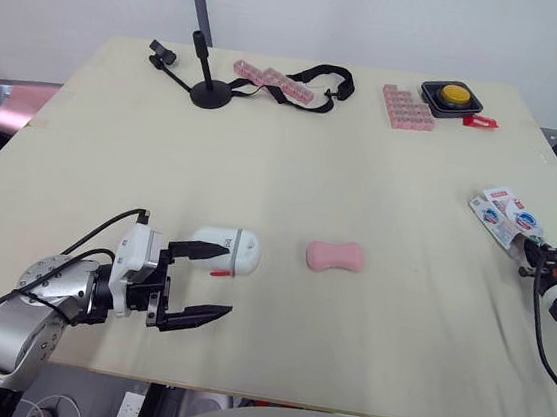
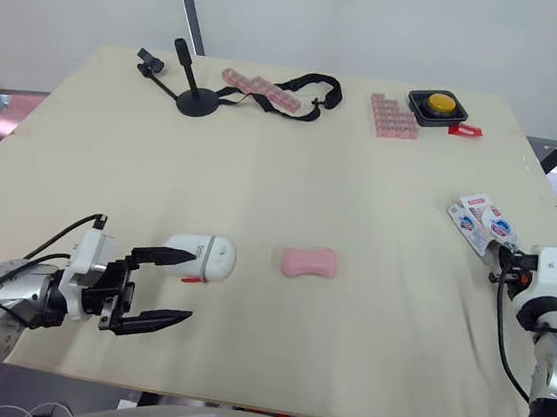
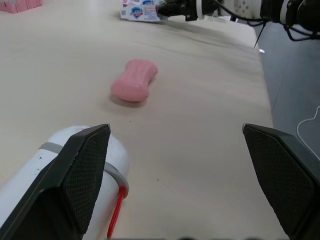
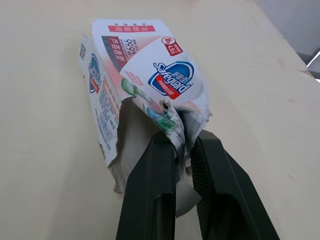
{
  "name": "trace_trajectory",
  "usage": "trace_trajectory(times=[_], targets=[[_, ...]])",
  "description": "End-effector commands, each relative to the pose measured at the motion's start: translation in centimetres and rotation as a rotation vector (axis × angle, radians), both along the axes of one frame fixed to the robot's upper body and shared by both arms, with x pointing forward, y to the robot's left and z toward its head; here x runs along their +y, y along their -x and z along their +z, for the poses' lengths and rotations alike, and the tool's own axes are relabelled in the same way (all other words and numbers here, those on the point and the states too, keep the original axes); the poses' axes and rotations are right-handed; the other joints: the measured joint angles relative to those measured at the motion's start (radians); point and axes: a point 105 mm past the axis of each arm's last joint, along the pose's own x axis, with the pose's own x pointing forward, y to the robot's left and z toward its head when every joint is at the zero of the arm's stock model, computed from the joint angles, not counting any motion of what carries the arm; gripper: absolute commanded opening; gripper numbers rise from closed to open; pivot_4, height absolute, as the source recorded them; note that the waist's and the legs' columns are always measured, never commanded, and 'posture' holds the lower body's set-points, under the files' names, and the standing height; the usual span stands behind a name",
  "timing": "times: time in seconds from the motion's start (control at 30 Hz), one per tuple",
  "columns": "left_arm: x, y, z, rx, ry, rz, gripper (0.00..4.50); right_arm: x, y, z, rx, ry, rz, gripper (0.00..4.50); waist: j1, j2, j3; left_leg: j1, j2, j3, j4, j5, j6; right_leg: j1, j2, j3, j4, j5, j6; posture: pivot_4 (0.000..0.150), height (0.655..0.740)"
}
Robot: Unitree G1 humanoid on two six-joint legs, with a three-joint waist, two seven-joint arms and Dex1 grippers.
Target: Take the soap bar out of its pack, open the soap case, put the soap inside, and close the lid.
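Observation:
A pink soap bar (image 1: 334, 257) lies bare on the table's middle. Just to its left lies the white soap case (image 1: 231, 251) with a red latch, lid closed. My left gripper (image 1: 227, 281) stands open at the case's near side, one fingertip (image 1: 215, 251) over the case and the other over the bare table. In the left wrist view the case (image 3: 50, 175) sits against one finger, with the soap (image 3: 134, 87) farther off. At the right edge my right gripper (image 4: 186, 145) is shut on the torn, empty soap pack (image 4: 140, 75), which rests on the table (image 1: 502, 214).
Along the far edge stand a black phone stand (image 1: 207, 85), a pink pill organizer (image 1: 273, 80), a black strap (image 1: 324, 78), a second pink organizer (image 1: 407, 107), a yellow button box (image 1: 454, 95) and a small red piece (image 1: 480, 121).

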Motion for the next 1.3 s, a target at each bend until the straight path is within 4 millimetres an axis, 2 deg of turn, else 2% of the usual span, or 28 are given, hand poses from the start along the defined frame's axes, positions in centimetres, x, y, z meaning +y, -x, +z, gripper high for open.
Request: trace_trajectory(times=[0.03,0.1,0.13,0.23,0.5,0.63,0.8,0.9,1.0,1.07,1.17,1.3], targets=[[-0.3,0.5,1.3,-0.043,0.03,-0.028,4.5,-1.2,0.0,1.5,-0.031,0.01,-0.027,0.53,0.0,0.0,0.0,0.0,0.0,0.0,0.0,0.0,0.0,0.0,0.0,0.0,0.0,0.0,0.0,0.15,0.7395],[-0.5,0.8,1.2,-0.042,0.03,-0.046,4.5,-1.2,0.0,1.4,-0.028,0.002,-0.024,0.53,0.0,0.0,0.0,0.0,0.0,0.0,0.0,0.0,0.0,0.0,0.0,0.0,0.0,0.0,0.0,0.15,0.7395],[-0.6,0.9,1.2,-0.043,0.026,-0.053,4.5,-1.2,0.0,1.4,-0.028,-0.004,-0.022,0.79,0.0,0.0,0.0,0.0,0.0,0.0,0.0,0.0,0.0,0.0,0.0,0.0,0.0,0.0,0.0,0.15,0.7395],[-0.7,1.0,1.0,-0.045,0.019,-0.057,4.5,-1.2,0.1,1.5,-0.018,-0.003,-0.008,1.65,0.001,0.0,0.0,0.0,0.0,0.0,0.0,0.0,0.0,0.0,0.0,0.0,0.0,0.0,0.0,0.15,0.7395],[-0.6,1.0,0.6,-0.044,0.003,-0.052,4.5,-0.9,1.1,1.8,-0.018,0.034,0.057,4.39,0.003,0.0,0.0,0.0,0.0,0.0,0.0,0.0,0.0,0.0,0.0,0.0,-0.001,0.0,0.0,0.15,0.7395],[-0.6,0.9,0.4,-0.045,-0.003,-0.055,4.5,-0.9,1.9,2.3,-0.061,0.075,0.087,4.45,0.003,0.0,0.0,0.0,0.0,0.0,0.0,0.0,0.0,0.0,0.0,0.0,-0.001,0.0,0.0,0.15,0.7395],[-0.4,0.7,0.1,-0.041,-0.017,-0.044,4.5,-2.0,3.2,3.1,-0.122,0.098,0.099,4.45,0.001,0.0,0.0,-0.001,0.0,0.0,-0.001,0.0,0.0,0.0,0.0,0.0,-0.001,0.0,0.0,0.15,0.7395],[-0.3,0.6,0.0,-0.042,-0.025,-0.044,4.5,-1.9,3.6,4.3,-0.168,0.139,0.162,4.45,0.001,0.0,0.0,-0.001,0.0,0.0,-0.001,0.0,0.0,0.0,0.0,0.0,-0.001,0.0,0.0,0.15,0.7395],[-0.2,0.6,0.0,-0.041,-0.031,-0.045,4.5,-1.4,3.2,6.1,-0.218,0.176,0.234,4.45,0.0,0.0,0.0,-0.001,0.0,0.0,-0.001,0.0,0.0,0.0,0.0,0.0,-0.001,0.0,0.0,0.15,0.7395],[-0.2,0.6,-0.1,-0.037,-0.035,-0.047,4.5,0.2,2.5,7.4,-0.25,0.192,0.344,4.45,-0.002,0.0,0.0,-0.001,0.0,0.001,-0.001,0.0,0.0,0.001,0.0,0.0,-0.001,0.0,0.0,0.15,0.7395],[-0.1,0.5,-0.3,-0.032,-0.043,-0.047,4.5,3.4,1.9,8.2,-0.263,0.209,0.536,4.45,-0.004,0.0,0.0,-0.001,0.001,0.001,-0.001,-0.001,0.001,0.001,0.001,0.0,-0.001,0.0,0.0,0.15,0.7395],[0.3,0.1,-0.4,-0.032,-0.059,-0.031,4.5,9.9,2.5,8.8,-0.274,0.124,0.897,4.45,0.0,0.0,0.0,-0.001,0.002,0.001,-0.001,-0.002,0.004,0.001,0.001,0.0,-0.001,0.0,0.0,0.15,0.7395]])
